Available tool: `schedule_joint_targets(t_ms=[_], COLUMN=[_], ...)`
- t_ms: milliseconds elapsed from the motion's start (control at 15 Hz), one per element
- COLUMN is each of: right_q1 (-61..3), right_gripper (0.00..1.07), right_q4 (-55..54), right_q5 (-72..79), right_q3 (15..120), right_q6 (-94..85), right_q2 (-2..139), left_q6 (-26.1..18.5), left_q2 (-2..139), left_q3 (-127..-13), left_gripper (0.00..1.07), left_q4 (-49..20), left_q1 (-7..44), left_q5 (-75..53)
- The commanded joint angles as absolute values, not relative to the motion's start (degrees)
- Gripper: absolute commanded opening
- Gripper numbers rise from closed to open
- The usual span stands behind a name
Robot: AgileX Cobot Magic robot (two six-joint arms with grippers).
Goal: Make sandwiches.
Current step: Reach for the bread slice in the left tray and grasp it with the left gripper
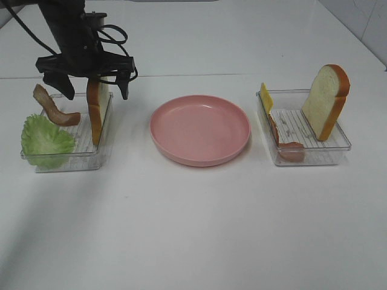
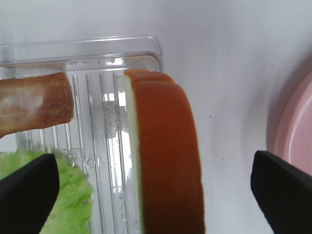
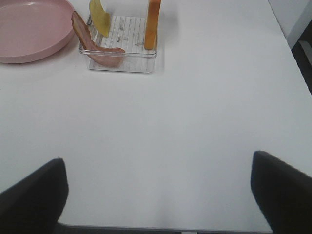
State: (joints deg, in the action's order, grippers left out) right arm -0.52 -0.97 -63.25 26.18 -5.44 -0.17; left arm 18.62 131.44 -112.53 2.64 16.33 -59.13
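Left hand (image 1: 95,90) hangs, jaws spread wide; right hand (image 3: 156,195) likewise spread.

In the left wrist view the edge cuts off the bread slice (image 2: 165,156), lettuce (image 2: 68,204) and pink plate (image 2: 297,131) (only its rim shows).

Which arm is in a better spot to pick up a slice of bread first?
Left, probably: the left pincer, open, straddles the upright bread slice; the right pincer hovers over the table.
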Motion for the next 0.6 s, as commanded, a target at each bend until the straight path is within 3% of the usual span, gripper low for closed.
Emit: schedule_joint_targets(t_ms=[67, 200, 333, 400, 467, 600], right_q1=[-0.3, -0.3, -0.3, -0.3, -0.3, -0.3], right_gripper=[0.99, 0.99, 0.99, 0.99, 0.99, 0.99], right_q4=[-0.9, -0.9, -0.9, -0.9, -0.9, -0.9], right_q5=[-63.0, -63.0, -63.0, -63.0, -63.0, -63.0], right_q3=[26.0, 26.0, 26.0, 26.0, 26.0, 26.0], right_q6=[-5.8, -5.8, -5.8, -5.8, -5.8, -5.8], right_q2=[-1.8, -1.8, -1.8, -1.8, -1.8, -1.8], left_q6=[18.6, 18.6, 18.6, 18.6, 18.6, 18.6], left_q2=[132.6, 132.6, 132.4, 132.0, 131.6, 131.0], left_q3=[-112.7, -112.7, -112.7, -112.7, -112.8, -112.9], left_gripper=[0.98, 0.81, 0.48, 0.24, 0.12, 0.00], left_q4=[2.4, 2.4, 2.5, 2.6, 2.6, 2.6], left_q1=[16.6, 16.6, 16.6, 16.6, 16.6, 16.6], left_q5=[-58.2, -58.1, -58.2, -58.3, -58.7, -60.0])
